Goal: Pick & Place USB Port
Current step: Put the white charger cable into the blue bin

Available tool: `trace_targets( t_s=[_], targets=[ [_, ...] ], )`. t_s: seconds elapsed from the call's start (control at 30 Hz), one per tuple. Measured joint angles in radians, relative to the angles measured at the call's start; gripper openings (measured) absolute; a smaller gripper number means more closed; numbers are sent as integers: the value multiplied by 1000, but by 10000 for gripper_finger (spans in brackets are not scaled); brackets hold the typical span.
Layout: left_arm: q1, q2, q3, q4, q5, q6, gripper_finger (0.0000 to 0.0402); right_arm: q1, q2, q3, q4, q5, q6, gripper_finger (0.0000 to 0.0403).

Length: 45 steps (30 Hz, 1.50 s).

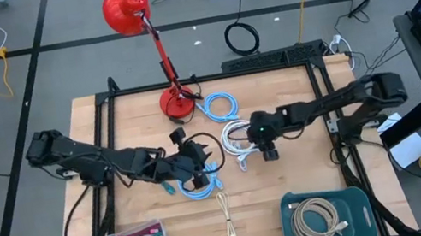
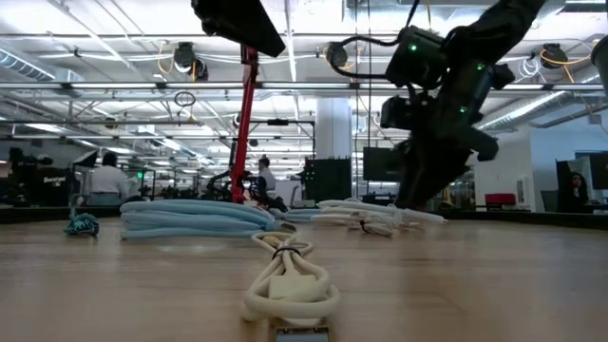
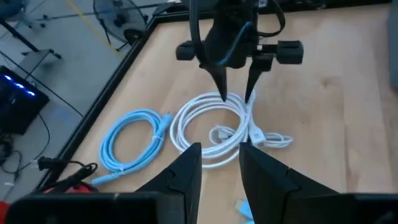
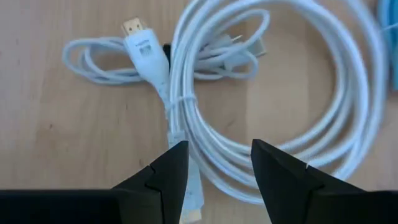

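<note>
R gripper (image 4: 214, 171), fingers part open, directly above white cable coil (image 4: 273, 93); L gripper (image 3: 221, 174) also part open, farther off.

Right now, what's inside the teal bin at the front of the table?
Inside the teal bin lies a coiled beige cable, with a connector end showing at its edge. The coil covers most of the bin's floor, so anything under it cannot be seen.
</note>
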<state>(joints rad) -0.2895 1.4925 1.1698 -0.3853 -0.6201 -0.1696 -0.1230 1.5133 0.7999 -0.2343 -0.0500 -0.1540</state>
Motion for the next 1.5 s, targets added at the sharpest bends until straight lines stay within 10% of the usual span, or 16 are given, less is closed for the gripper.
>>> trace_targets(
  t_s=[1.5],
  targets=[
    [-30, 0, -7, -7, 44, -16, 113, 139, 121, 144, -62, 22, 82, 167]
  ],
)
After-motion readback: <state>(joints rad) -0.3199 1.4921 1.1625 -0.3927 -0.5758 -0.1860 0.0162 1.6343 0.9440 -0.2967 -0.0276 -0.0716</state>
